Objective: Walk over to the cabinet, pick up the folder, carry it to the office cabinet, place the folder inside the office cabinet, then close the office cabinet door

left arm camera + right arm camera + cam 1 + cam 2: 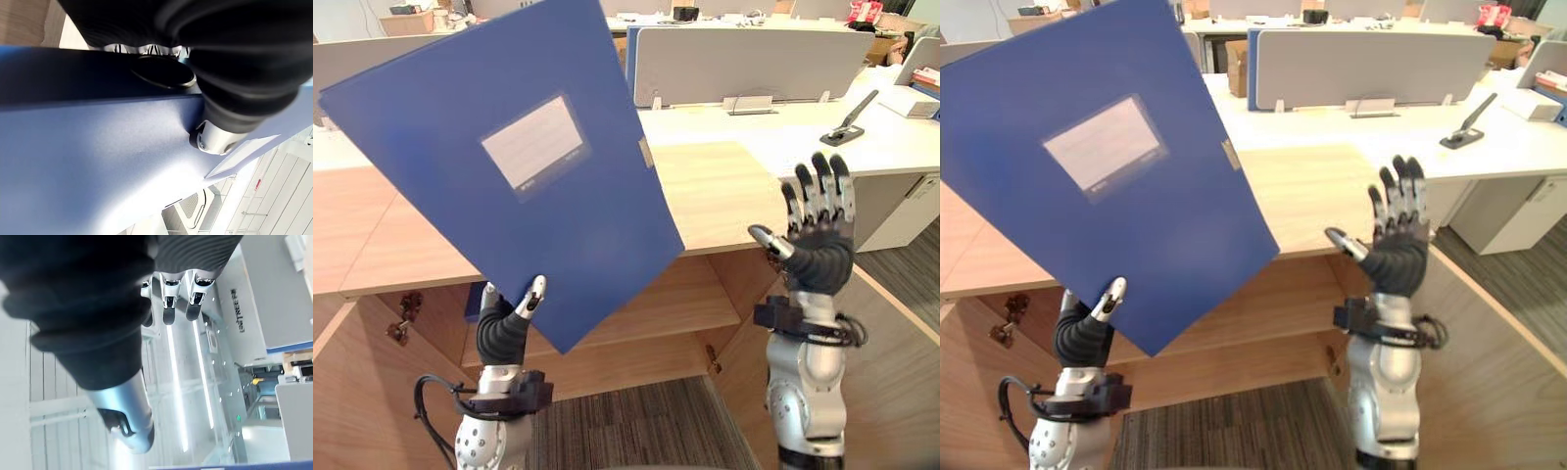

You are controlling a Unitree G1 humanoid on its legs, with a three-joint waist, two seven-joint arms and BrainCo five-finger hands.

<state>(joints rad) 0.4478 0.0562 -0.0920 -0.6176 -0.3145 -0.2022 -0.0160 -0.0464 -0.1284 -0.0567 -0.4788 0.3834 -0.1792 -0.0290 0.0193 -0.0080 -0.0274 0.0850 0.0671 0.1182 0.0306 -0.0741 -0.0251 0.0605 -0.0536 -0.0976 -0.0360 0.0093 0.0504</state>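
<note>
Left hand (pixel 509 321) pinches the folder (pixel 558 230) by its bottom corner, tilted above the cabinet shelf (pixel 680 304); right hand (pixel 818 245) spread empty.

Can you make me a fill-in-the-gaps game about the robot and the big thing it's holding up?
1. The folder is the colour ____.
2. The hand pinching its lower corner is the robot's ____ one.
3. The right hand is raised with straight fingers and holds ____.
4. The cabinet under the wooden top stands ____, so its shelf shows.

Missing words: blue; left; nothing; open.
</note>
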